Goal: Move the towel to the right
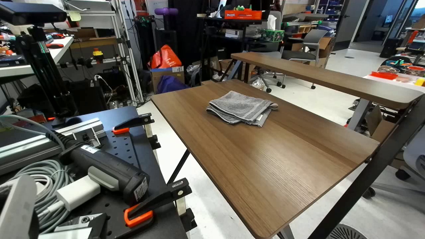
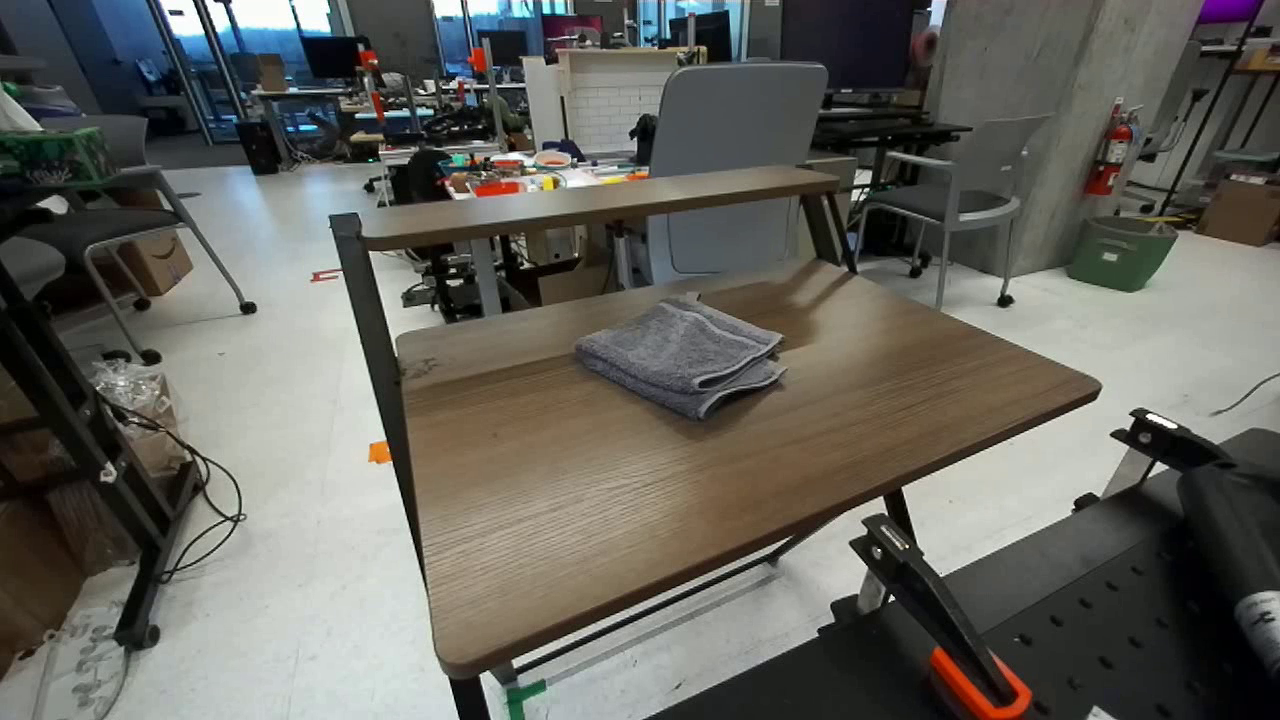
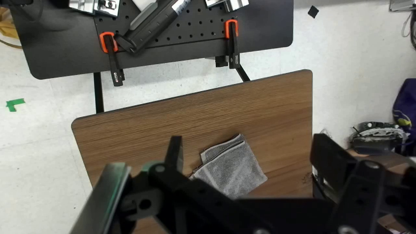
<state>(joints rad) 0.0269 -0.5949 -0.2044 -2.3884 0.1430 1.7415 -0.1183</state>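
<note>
The towel is a folded grey cloth lying flat and layered on the brown tabletop. It shows in both exterior views (image 1: 240, 105) (image 2: 685, 350), away from the table's edges. In the wrist view the towel (image 3: 232, 169) lies below the gripper, its lower part hidden behind the gripper's body. My gripper (image 3: 248, 139) is open in the wrist view, its two black fingers wide apart with nothing between them. It is high above the table, apart from the towel. The gripper is out of view in both exterior views.
The brown table (image 1: 282, 166) has a raised shelf (image 2: 600, 205) along one long side, on dark slanted supports. A black bench (image 3: 195, 55) stands beside the opposite side, with orange-and-black clamps (image 1: 139, 217) jutting over its edge. A black handheld tool (image 1: 106, 169) and coiled cables (image 1: 49, 182) lie on it.
</note>
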